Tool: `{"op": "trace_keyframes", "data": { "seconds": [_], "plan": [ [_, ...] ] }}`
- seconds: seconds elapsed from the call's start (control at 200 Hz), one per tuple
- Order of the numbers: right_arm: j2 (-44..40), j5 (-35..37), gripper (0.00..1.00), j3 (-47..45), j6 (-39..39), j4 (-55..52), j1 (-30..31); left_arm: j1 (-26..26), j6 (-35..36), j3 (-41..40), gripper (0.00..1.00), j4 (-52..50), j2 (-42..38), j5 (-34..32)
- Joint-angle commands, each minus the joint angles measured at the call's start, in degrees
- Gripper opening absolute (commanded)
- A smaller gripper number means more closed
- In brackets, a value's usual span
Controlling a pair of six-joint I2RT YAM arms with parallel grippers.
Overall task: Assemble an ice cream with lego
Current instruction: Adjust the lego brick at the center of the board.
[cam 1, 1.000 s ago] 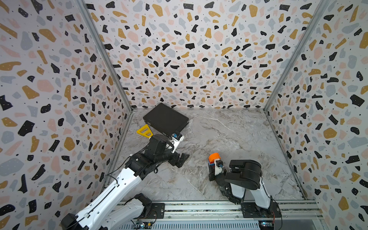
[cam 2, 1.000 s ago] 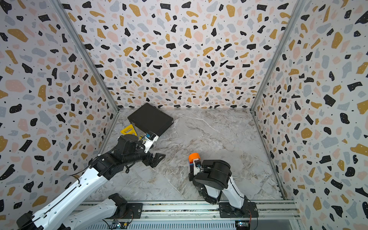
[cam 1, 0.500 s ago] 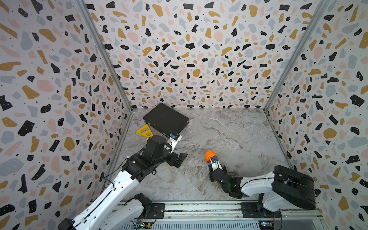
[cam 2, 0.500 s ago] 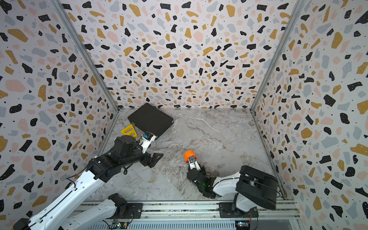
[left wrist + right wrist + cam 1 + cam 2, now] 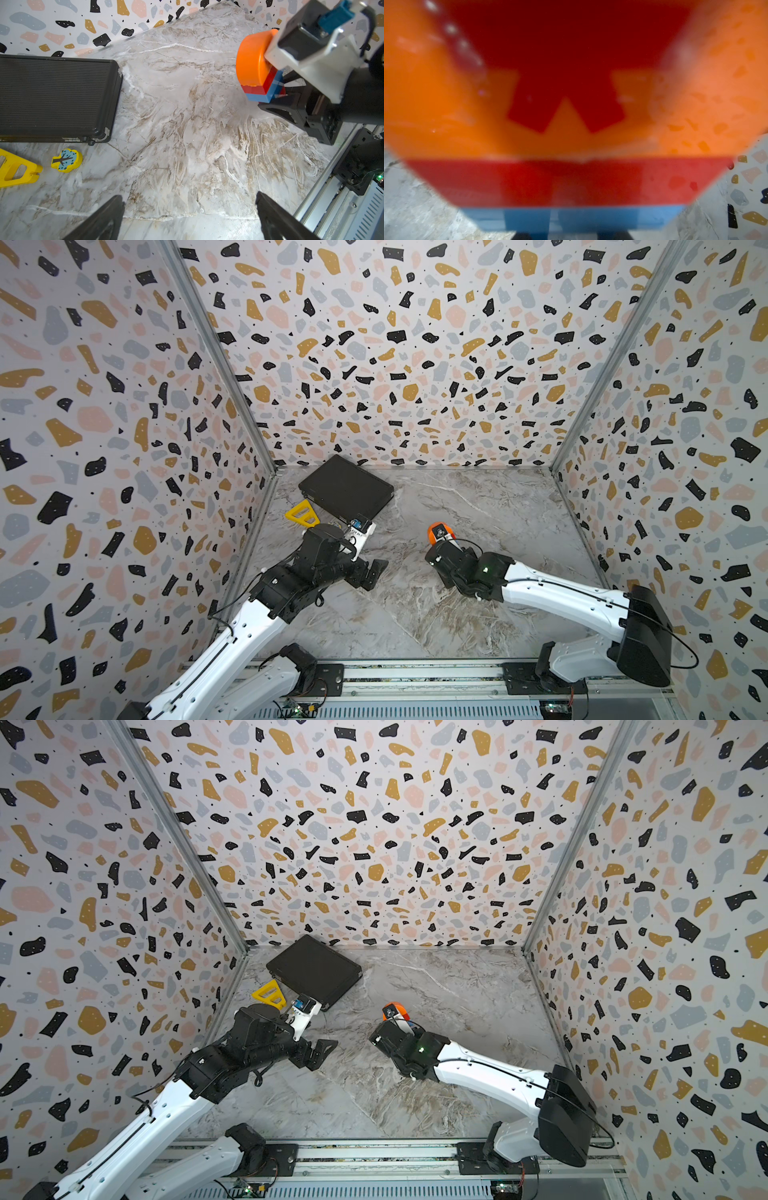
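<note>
Terrazzo walls [image 5: 395,344] box in marble tabletop [image 5: 478,497]; right tool [image 5: 446,545] grips ice cream [image 5: 252,62].

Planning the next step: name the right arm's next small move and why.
Probably lower the ice cream onto the bare marble table. The right gripper is shut on its narrow end, its orange, red and blue layers look joined, and it seems held off the surface; the left gripper is open and empty.

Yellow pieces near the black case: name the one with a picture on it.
The small rounded block with a blue tree; the larger triangular frame beside it is plain, with cut-outs.
</note>
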Motion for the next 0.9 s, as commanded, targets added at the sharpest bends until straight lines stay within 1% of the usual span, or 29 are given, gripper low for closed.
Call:
{"op": "trace_keyframes", "data": {
  "seconds": [0.0, 0.135, 0.23, 0.33, 0.471, 0.711, 0.896],
  "plan": [
    [3.67, -7.96, 0.03, 5.11, 2.74, -13.14, -3.17, 0.26, -0.9, 1.97, 0.99, -0.12, -0.28, -1.94],
    [8.13, -13.62, 0.03, 8.65, 4.72, -14.25, -6.09, 0.25, -1.46, 2.35, 0.99, -0.63, 0.48, -3.43],
    [10.29, -15.33, 0.04, 10.5, 7.32, -14.24, -6.64, 0.34, -1.44, 2.49, 1.0, -0.92, 0.99, -3.75],
    [11.94, -16.12, 0.04, 12.09, 9.42, -14.28, -6.74, 0.34, -1.47, 2.24, 1.0, -0.99, 1.1, -4.02],
    [13.47, -16.91, 0.04, 13.33, 13.62, -14.26, -7.77, 0.34, -1.49, 2.17, 0.99, -0.96, 1.75, -2.19],
    [21.12, -20.73, 0.04, 17.5, 19.14, -14.24, -8.28, 0.34, -1.24, 2.39, 1.0, -1.62, 3.11, -1.2],
    [25.04, -21.45, 0.05, 17.44, 21.78, -14.23, -8.21, 0.34, -1.27, 2.25, 0.99, -1.71, 3.29, -1.09]
  ]
}}
